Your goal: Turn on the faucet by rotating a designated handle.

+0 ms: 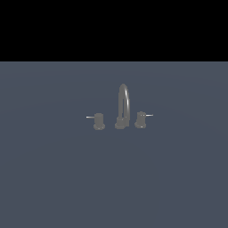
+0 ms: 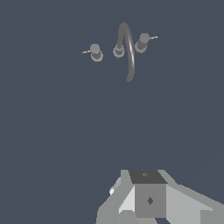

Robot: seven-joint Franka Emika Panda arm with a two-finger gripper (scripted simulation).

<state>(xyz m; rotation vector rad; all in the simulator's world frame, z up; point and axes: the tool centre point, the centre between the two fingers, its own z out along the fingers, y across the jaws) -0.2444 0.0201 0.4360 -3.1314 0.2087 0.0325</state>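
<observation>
While the gripper (image 2: 148, 197) shows partly, faucet (image 1: 123, 107) stands untouched.

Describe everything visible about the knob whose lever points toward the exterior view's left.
The handle is a short, dark grey, metallic-looking cylinder on a flared base, standing upright on the flat grey surface. A thin pale lever juts from it, away from the spout. Nothing touches it; the hand is far off.

- Sim render, not a real room: flat slate-grey floor (image 1: 53, 178), black void behind it.
- Only fixture: untextured dark grey faucet (image 1: 123, 107) standing straight on the floor.
</observation>
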